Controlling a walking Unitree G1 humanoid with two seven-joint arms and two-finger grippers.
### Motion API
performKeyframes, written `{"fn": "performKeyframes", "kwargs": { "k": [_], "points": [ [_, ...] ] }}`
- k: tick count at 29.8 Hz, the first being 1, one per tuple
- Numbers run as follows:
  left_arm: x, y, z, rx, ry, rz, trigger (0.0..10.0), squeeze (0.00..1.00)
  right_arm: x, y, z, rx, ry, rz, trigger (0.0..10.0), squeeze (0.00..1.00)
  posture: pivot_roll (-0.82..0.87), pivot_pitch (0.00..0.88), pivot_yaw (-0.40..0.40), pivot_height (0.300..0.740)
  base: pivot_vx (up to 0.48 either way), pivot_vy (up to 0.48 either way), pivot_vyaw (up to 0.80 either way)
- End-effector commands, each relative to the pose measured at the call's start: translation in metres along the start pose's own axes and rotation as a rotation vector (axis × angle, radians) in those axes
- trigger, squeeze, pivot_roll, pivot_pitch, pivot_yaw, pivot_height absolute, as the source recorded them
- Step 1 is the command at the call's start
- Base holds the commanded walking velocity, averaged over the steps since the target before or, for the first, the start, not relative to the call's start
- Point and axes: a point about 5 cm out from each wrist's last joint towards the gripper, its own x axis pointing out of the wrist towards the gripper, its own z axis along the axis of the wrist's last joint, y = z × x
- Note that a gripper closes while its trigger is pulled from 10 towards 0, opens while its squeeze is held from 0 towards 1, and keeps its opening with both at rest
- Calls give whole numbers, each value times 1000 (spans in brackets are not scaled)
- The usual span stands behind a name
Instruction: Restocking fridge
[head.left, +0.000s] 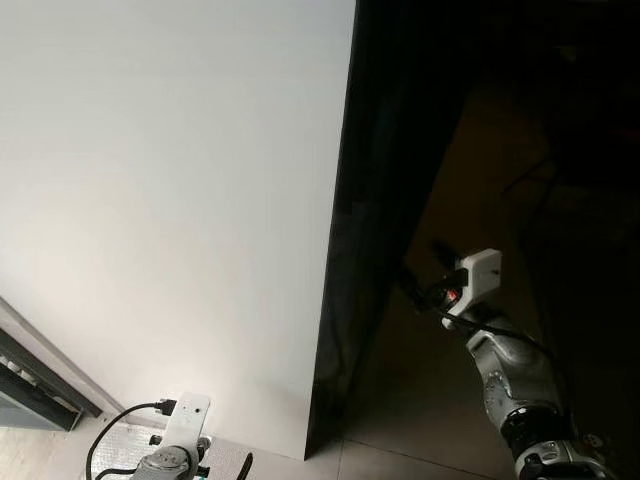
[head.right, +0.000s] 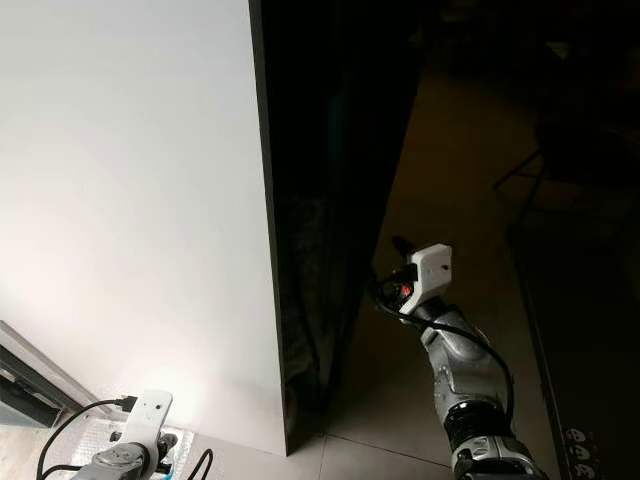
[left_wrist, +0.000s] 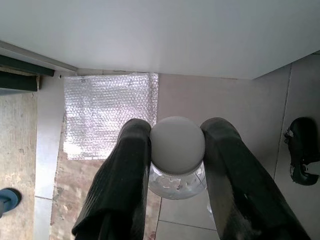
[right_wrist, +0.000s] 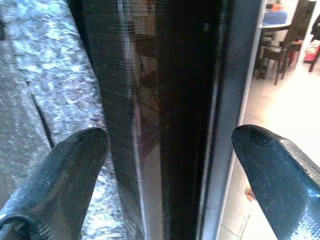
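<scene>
Left gripper (left_wrist: 177, 145) low by the white fridge door (head.left: 170, 200), fingers pinching a white-capped clear bottle (left_wrist: 177, 150) between them above the floor; right gripper (right_wrist: 170, 150) spread wide, straddling the dark edge of that door (right_wrist: 170, 90).

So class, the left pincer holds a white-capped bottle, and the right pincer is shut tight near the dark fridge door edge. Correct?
Not quite. The right pincer is open, fingers spread either side of the dark door edge, as the right wrist view shows. The left pincer does hold the white-capped bottle.
</scene>
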Motion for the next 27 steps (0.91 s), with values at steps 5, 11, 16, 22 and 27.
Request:
{"fn": "performKeyframes", "kwargs": {
  "k": [5, 11, 16, 22, 27],
  "points": [
    [0, 0, -2, -3, 7, 9, 10000, 0, 1, 1, 2, -4, 2, 35, 10000, 1000, -120, 0, -58, 740, 0, 0, 0],
    [0, 0, -1, -4, 4, 9, 10000, 0, 5, -1, 3, -19, 15, 13, 10000, 0, -119, 5, -61, 740, 0, 0, 0],
    [0, 0, 0, -6, 2, 12, 10000, 0, 11, -1, 6, -5, 16, 29, 10000, 0, -117, 16, -63, 740, 0, 0, 0],
    [0, 0, 0, -8, 4, 13, 10000, 0, 14, 3, 6, 27, 32, 88, 10000, 0, -116, 20, -64, 740, 0, 0, 0],
    [0, 0, 0, -8, 4, 13, 10000, 0, 16, 3, 6, 8, 45, 93, 10000, 0, -116, 20, -64, 740, 0, 0, 0]
  ]
}}
